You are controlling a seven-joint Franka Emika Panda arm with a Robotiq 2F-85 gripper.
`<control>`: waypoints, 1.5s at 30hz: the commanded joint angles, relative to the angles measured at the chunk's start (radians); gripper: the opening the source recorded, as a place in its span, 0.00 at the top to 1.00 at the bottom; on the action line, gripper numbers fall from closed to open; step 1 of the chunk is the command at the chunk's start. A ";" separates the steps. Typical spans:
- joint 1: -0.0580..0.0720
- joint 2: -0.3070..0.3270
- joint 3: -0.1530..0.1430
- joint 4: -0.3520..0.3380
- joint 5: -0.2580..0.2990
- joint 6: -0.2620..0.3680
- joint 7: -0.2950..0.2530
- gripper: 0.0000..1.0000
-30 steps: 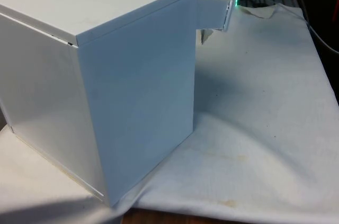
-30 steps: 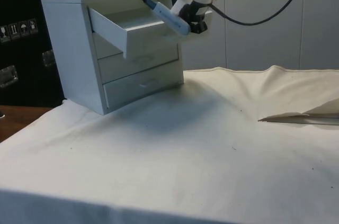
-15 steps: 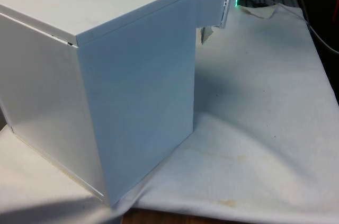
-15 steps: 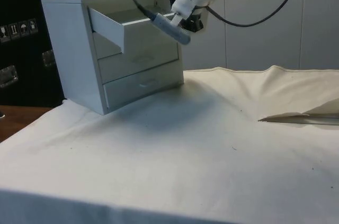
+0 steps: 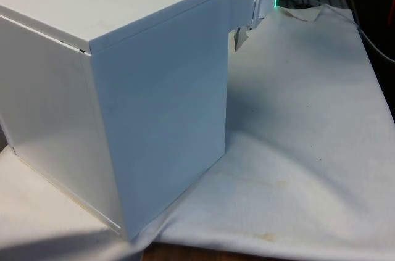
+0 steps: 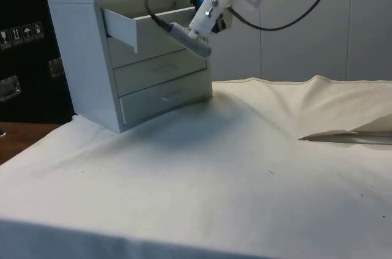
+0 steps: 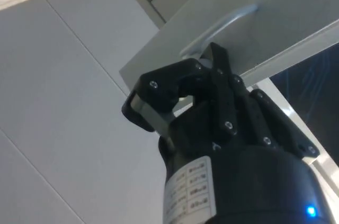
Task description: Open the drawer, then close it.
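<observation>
A white chest of drawers (image 5: pixel 123 88) (image 6: pixel 86 57) stands on the cloth, its back and side turned to the front view. Its top drawer (image 6: pixel 153 26) (image 5: pixel 244 5) sticks out a short way; the two drawers below are shut. My black gripper (image 6: pixel 208 20) (image 5: pixel 241 37) is at the top drawer's front. In the wrist view the gripper (image 7: pixel 183 89) is closed, its fingertips right at the drawer front (image 7: pixel 286 17) beside the pale bar handle (image 7: pixel 222 23). Nothing is clamped between the fingers.
The white cloth (image 6: pixel 245 167) covers the table, with a raised fold (image 6: pixel 343 136) at the side view's right. A black cable (image 6: pixel 294 20) loops from the arm above the chest. The table's wooden edge (image 5: pixel 185 255) shows at the near side.
The top drawer has slid further into the chest, and my gripper has followed it towards the chest.
</observation>
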 commanded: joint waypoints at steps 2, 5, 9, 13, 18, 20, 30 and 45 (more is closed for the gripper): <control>-0.002 0.019 0.000 0.019 -0.029 -0.010 0.020 1.00; -0.001 0.032 0.000 0.031 -0.041 -0.023 0.033 1.00; -0.001 0.049 0.000 0.047 -0.053 -0.039 0.046 1.00; 0.000 0.066 0.000 0.063 -0.070 -0.057 0.063 1.00; 0.001 0.091 0.003 0.087 -0.086 -0.085 0.082 1.00; 0.001 0.097 0.003 0.091 -0.089 -0.090 0.086 1.00; -0.002 0.154 -0.001 0.137 -0.117 -0.115 0.128 1.00; -0.006 0.213 -0.016 0.199 -0.118 -0.113 0.156 1.00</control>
